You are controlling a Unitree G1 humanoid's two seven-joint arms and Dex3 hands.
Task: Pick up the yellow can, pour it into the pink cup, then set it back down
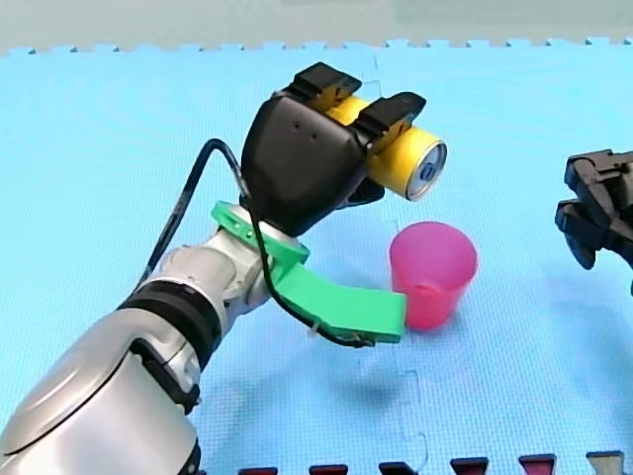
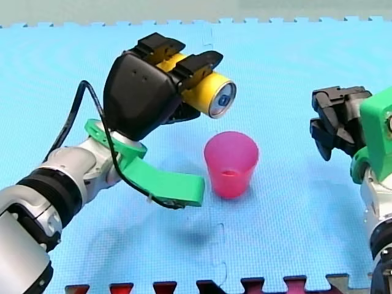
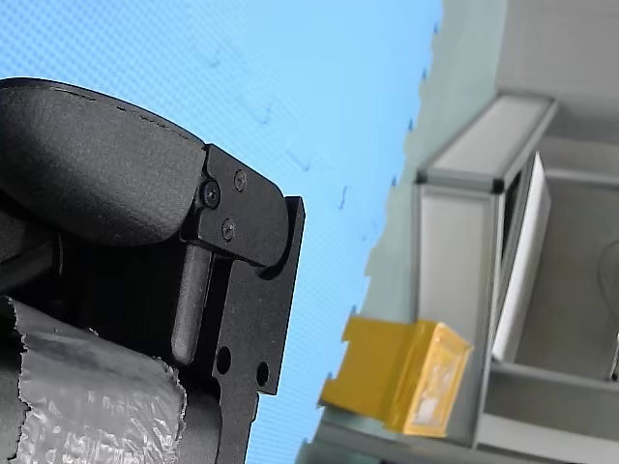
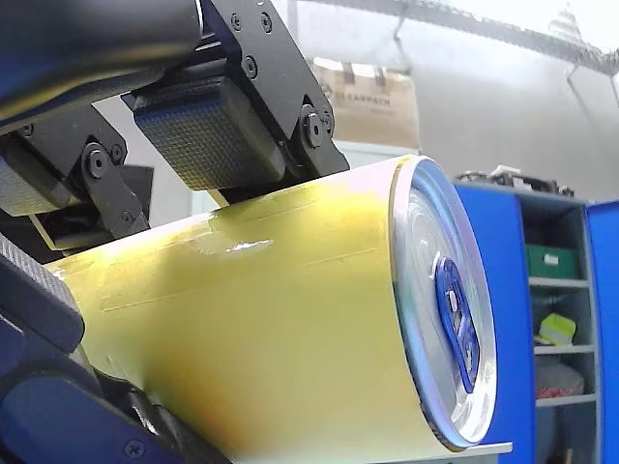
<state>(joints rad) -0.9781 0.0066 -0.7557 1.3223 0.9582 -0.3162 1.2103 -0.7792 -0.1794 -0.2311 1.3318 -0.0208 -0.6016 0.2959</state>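
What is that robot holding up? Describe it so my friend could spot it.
Find the blue foam mat, then the pink cup near its middle; the right hand hangs at the right. Above the cup the left hand grips a can tipped sideways: bright yellow, silver top, blue tab.

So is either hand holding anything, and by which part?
The left hand holds the yellow can around its side, tipped toward the pink cup. The right hand, off right, holds nothing.
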